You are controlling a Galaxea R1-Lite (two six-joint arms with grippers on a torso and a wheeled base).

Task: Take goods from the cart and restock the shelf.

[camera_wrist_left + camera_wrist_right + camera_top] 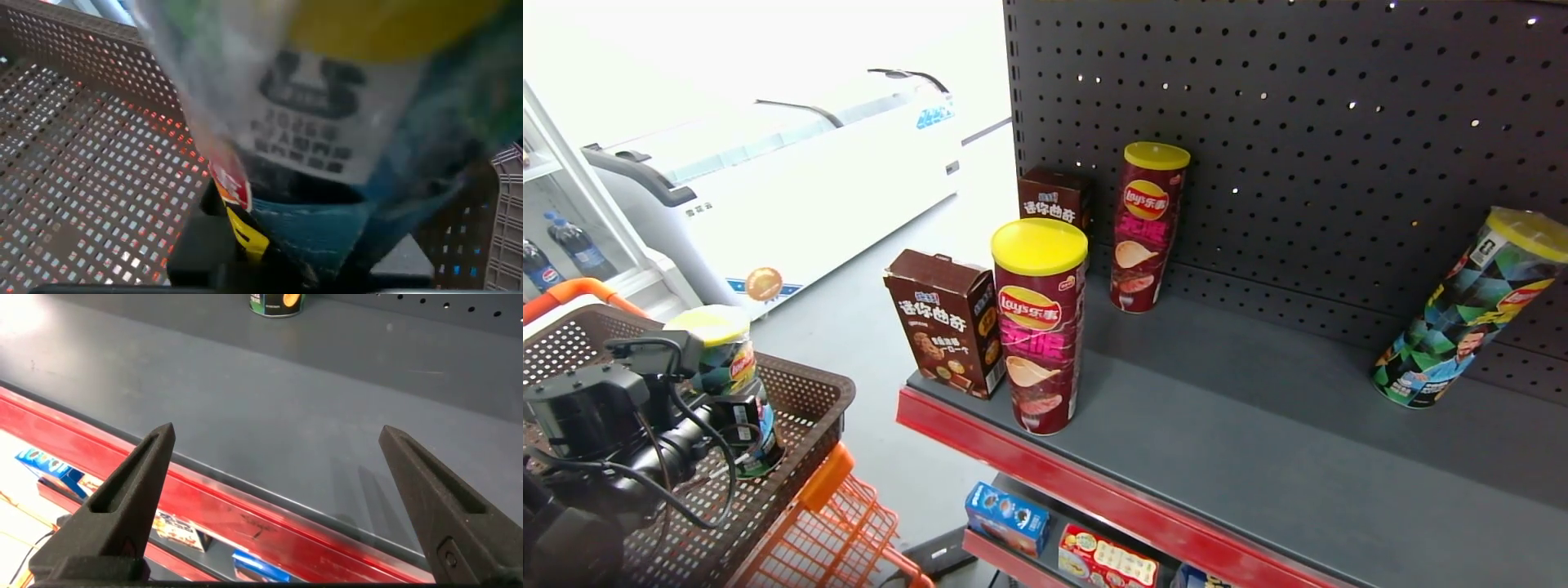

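The left end effector [737, 420] grips the chip can [721, 347] low, in the cart [837, 385] at near left; the right end effector [275, 433] hangs open over the shelf [1258, 433]. Held that low, the tall can may tip and catch the cart's rim.

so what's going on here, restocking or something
Yes, a restock is under way. The left claw grips a green-and-blue chip can with a yellow lid, upright inside the brown perforated cart basket. The right claw hangs open by the red front edge of the grey shelf. Two maroon chip cans and two brown boxes stand on the shelf; another green-and-blue can stands near the pegboard.
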